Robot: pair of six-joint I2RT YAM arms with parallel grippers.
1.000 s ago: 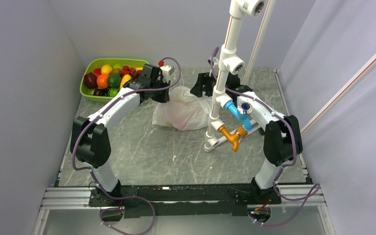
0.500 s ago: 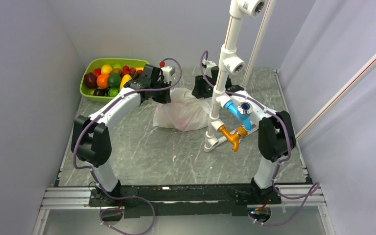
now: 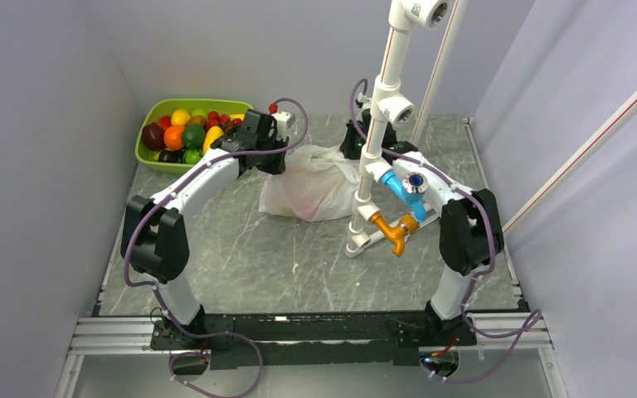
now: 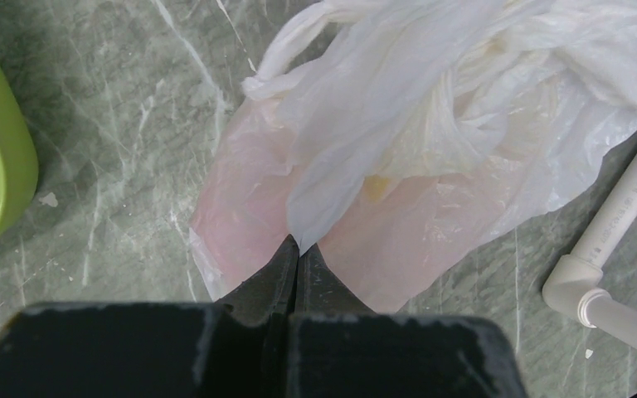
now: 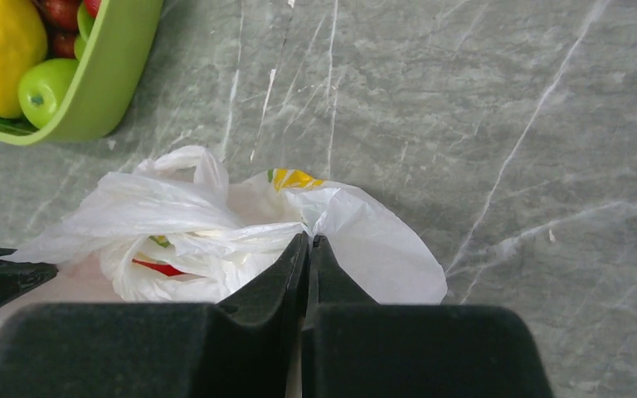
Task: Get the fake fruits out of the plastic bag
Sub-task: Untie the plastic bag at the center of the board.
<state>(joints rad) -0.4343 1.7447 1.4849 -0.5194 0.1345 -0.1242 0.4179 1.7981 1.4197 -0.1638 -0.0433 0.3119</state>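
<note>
Left pincer (image 4: 296, 253) and right pincer (image 5: 309, 247) both pinched shut on thin translucent white plastic bag (image 3: 315, 186), mid-frame. I judge: mouth-opening step; next, pull edges apart.

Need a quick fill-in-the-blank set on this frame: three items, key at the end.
1. The left gripper and the right gripper are both ___ (open/shut) on the plastic bag.
2. The tray left of the bag is ___ in colour.
3. In the right wrist view, the fruit showing through the bag's film is ___.

Missing words: shut; green; red.
</note>
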